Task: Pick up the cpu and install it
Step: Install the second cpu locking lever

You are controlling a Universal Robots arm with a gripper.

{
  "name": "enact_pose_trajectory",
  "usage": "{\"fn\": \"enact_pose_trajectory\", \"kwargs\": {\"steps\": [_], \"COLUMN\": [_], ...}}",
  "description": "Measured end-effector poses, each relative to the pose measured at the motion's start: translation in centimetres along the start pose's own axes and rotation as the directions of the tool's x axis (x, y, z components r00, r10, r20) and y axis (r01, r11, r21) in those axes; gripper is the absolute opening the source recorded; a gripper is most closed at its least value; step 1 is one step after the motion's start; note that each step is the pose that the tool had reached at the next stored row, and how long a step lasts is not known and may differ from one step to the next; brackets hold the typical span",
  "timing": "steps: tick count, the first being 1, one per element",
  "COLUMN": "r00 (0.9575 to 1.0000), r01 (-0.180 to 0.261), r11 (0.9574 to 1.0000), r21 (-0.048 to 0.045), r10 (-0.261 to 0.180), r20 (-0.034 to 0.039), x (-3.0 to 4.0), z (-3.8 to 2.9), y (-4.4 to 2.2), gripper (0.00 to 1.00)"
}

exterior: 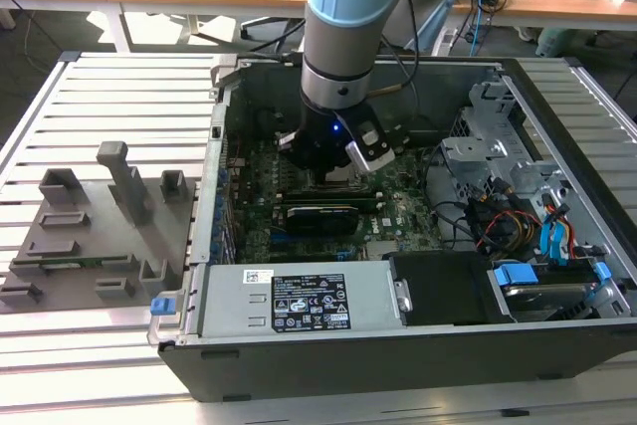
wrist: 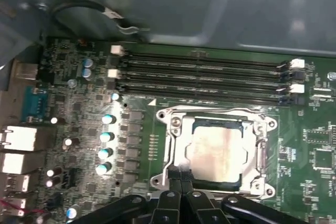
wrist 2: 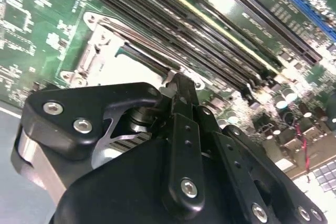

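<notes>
The gripper (wrist: 181, 174) hangs low inside the open computer case (exterior: 328, 345), its two fingertips (wrist: 175, 171) pressed together with nothing between them, right at the edge of the socket frame (wrist: 170, 150). The cpu (wrist: 216, 150) lies flat in that frame, silver top up, seated square within the metal surround, and the fingertips sit just beside its near edge; whether they touch it I cannot tell. In the second wrist view the gripper (wrist 2: 178, 85) points down at the same bright metal frame (wrist 2: 100, 51). Beyond the socket, long memory slots (wrist: 205, 74) run side by side across the green motherboard (wrist: 315, 129), and a row of small round capacitors (wrist: 105, 137) stands on the other side. In the exterior view the arm (exterior: 343, 37) reaches down into the middle of the case, which also holds a grey power supply (exterior: 299, 301), a drive cage (exterior: 478, 146) and bundled cables with blue connectors (exterior: 547, 236). The case rests on a slatted worktop (exterior: 119, 77), and a grey plastic fixture (exterior: 90, 236) lies on it toward the exterior view's left.
</notes>
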State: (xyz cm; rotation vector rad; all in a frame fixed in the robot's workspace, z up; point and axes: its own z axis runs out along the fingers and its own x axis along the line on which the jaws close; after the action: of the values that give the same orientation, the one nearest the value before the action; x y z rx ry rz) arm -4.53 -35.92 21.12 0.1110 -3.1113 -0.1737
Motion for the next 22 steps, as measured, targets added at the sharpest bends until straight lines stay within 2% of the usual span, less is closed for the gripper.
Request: {"fn": "enact_pose_trajectory", "kwargs": {"steps": [2,3,5,7,9,11,13,15,22], "r00": [1.0,0.9999,0.9999,0.9997,0.9994,0.9992,0.9992,0.9992,0.9992], "r01": [-0.001,-0.002,-0.002,-0.003,-0.004,-0.004,-0.005,-0.005,-0.004], "r11": [0.9999,0.9997,0.9992,0.998,0.995,0.9932,0.9928,0.9926,0.9925], "r21": [0.013,0.0247,0.0404,0.0632,0.0994,0.1165,0.1197,0.121,0.1224], "r10": [0.001,0.002,0.003,0.004,0.008,0.009,0.009,0.009,0.009], "r20": [-0.0055,-0.0099,-0.0152,-0.0221,-0.0328,-0.0389,-0.0398,-0.0399,-0.0399], "x": [-0.5,-0.88,-1.29,-1.7,-2.34,-2.74,-2.85,-2.9,-2.86], "z": [0.01,0.02,0.05,0.07,0.15,0.26,0.31,0.0,-3.34], "y": [0.25,0.43,0.67,0.99,1.77,2.81,3.41,3.66,4.28], "gripper": [0.11,0.11,0.11,0.11,0.11,0.11,0.11,0.11,0.11]}}
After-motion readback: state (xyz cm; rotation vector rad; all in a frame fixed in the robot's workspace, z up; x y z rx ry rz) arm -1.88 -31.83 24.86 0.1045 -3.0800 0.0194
